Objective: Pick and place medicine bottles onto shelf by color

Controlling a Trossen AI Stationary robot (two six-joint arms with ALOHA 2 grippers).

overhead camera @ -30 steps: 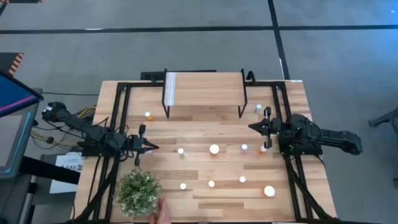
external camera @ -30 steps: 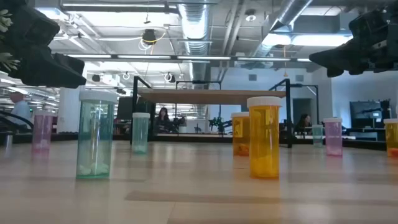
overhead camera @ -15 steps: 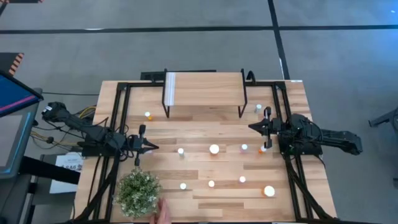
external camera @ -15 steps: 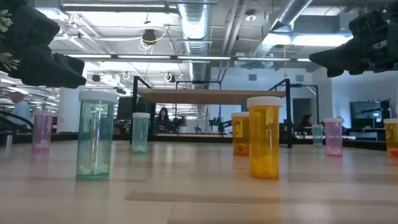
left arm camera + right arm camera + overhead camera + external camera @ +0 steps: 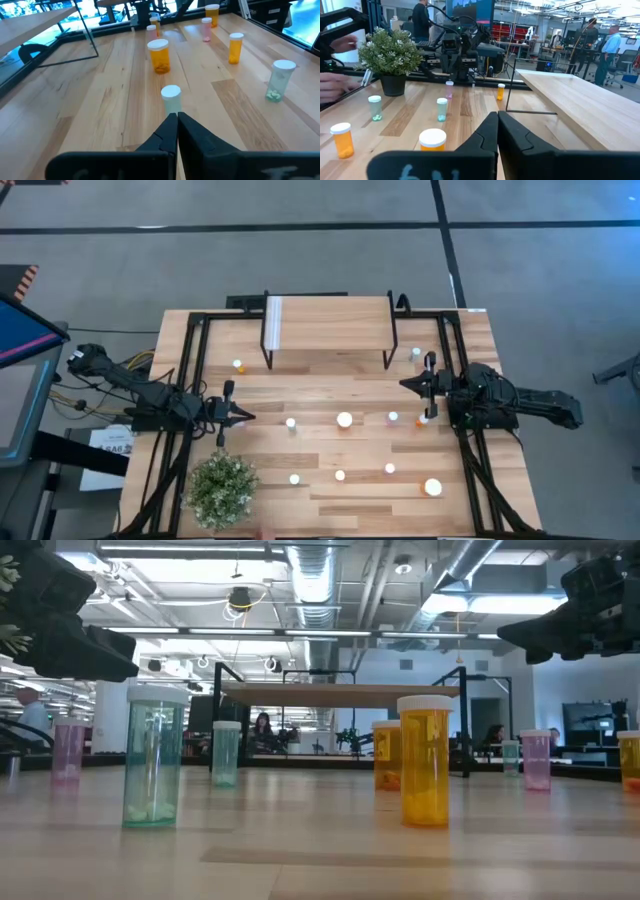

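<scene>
Several small white-capped medicine bottles stand upright on the wooden table, among them an orange one (image 5: 238,365), a larger one (image 5: 345,419) and a larger orange one (image 5: 433,487). The light-wood shelf (image 5: 328,320) stands on black legs at the far edge with nothing on it. My left gripper (image 5: 250,417) hovers shut at the table's left, with a pale green bottle (image 5: 171,98) just ahead of its tips (image 5: 173,116). At the table's right my right gripper (image 5: 403,384) hovers shut, and an orange bottle (image 5: 433,139) stands below and before its tips (image 5: 493,115).
A bushy potted plant (image 5: 221,488) stands at the near left corner. Black frame rails (image 5: 190,380) run along both sides of the table. A person's hands (image 5: 332,85) show beside the plant in the right wrist view. Bare wood lies between the bottles and the shelf.
Both arms have kept still. A person's hand that lay at the table's near edge beside the plant has drawn back almost out of the high view.
</scene>
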